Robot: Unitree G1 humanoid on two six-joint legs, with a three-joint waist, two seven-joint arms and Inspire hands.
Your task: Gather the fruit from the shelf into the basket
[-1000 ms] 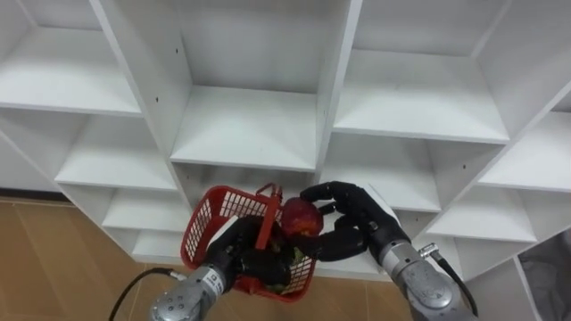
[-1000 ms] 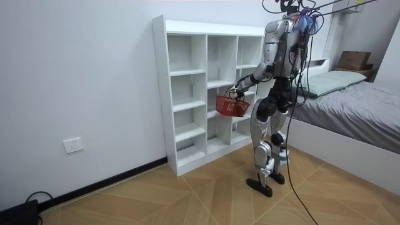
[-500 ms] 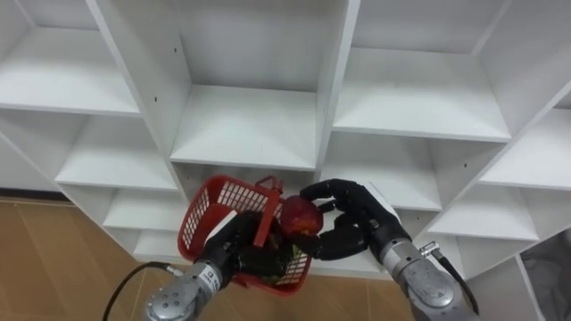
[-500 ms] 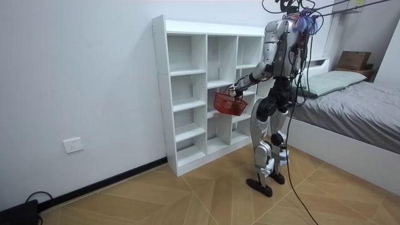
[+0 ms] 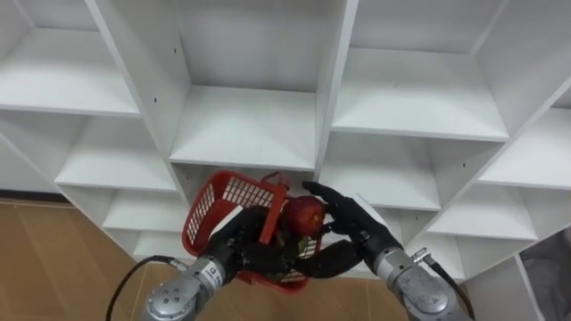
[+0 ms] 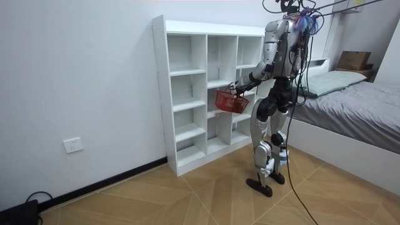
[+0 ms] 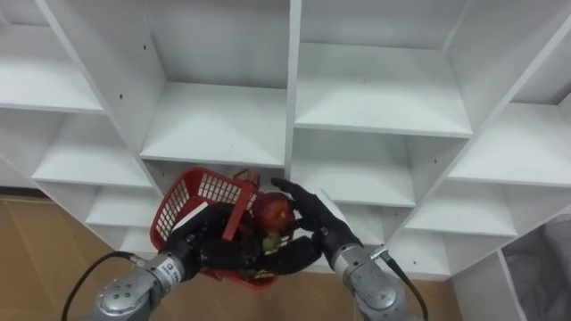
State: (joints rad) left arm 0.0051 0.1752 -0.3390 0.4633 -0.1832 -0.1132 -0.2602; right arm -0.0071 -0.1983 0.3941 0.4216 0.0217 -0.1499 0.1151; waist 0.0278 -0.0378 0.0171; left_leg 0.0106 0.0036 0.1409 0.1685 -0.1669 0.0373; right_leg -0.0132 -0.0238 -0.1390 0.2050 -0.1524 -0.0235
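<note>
Standing upright on the wooden floor (image 6: 206, 194) just before the white closet (image 5: 250, 125), the robot is facing the closet's middle column of shelves, with a bed (image 6: 356, 100) lying behind it at the room view's right. The left hand (image 5: 243, 248) is gripping a red basket (image 5: 223, 201), its dark fingers curling round the upright handle. The basket is hanging in the air, tilted, just below the front edge of a middle shelf and touching no shelf board. The right hand (image 5: 352, 227) is reaching in from the right and opening around a red apple (image 5: 304, 214), with the fingers arching over the fruit's top and far side and the thumb sitting lower down. The apple is hovering over the basket's right rim, close against the handle. A greenish fruit (image 7: 270, 242) is lying inside the basket, mostly hidden by the two hands. In the room view the basket (image 6: 232, 101) is showing between the robot's chest and the closet's front edge.
</note>
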